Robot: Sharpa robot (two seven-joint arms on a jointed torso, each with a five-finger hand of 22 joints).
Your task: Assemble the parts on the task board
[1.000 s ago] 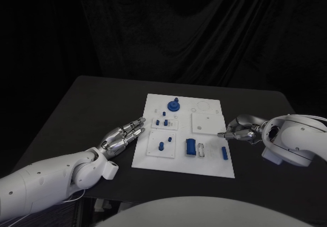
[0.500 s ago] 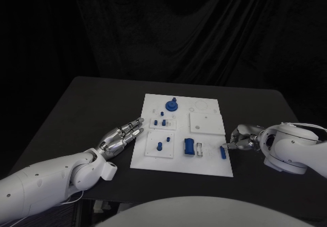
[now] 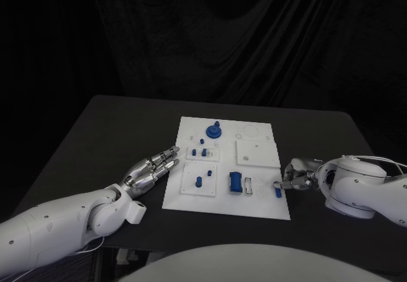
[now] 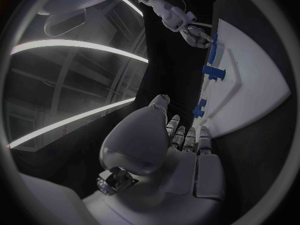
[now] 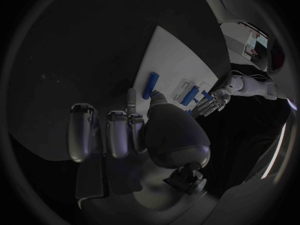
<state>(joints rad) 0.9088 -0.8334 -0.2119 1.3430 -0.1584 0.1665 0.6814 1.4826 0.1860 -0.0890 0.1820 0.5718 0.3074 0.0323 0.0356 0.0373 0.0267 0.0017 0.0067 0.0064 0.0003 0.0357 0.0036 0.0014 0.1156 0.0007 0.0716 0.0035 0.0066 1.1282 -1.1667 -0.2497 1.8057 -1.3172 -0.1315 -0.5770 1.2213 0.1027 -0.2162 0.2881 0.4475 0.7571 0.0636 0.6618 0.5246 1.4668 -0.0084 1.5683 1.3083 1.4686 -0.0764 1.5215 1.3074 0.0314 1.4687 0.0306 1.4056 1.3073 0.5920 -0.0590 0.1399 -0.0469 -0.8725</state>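
**A:** What's different from a second ago?

**B:** My right hand (image 3: 295, 178) has come back toward me along the right edge of the white rectangular task board (image 3: 259, 152). It was level with the square white plate; now it sits beside the slim blue rod-shaped part (image 3: 278, 190) lying near the board's right front corner. My left hand (image 3: 153, 167) hasn't budged, and none of the blue pieces have shifted.

**A:** And the fingers on the right?

**B:** Curled in, tips right at that rod. In the right wrist view the rod (image 5: 151, 84) lies just past my fingers (image 5: 130, 101). I can't tell whether they're touching it or pinching it.

**A:** Left side?

**B:** Fingers (image 3: 167, 157) stretched out straight, close side by side, holding nothing, pointing at the board's left edge above the black tabletop (image 3: 102, 135).

**A:** Where are the parts?

**B:** All on the board. The blue round knob part (image 3: 215, 130) stands at the far end, small blue pegs (image 3: 200, 152) just to the right of my left fingertips, a chunky blue block (image 3: 236, 183) near the front middle, the rod to its right.

**A:** Any writing to read?

**B:** No lettering that I can make out on the board or parts.
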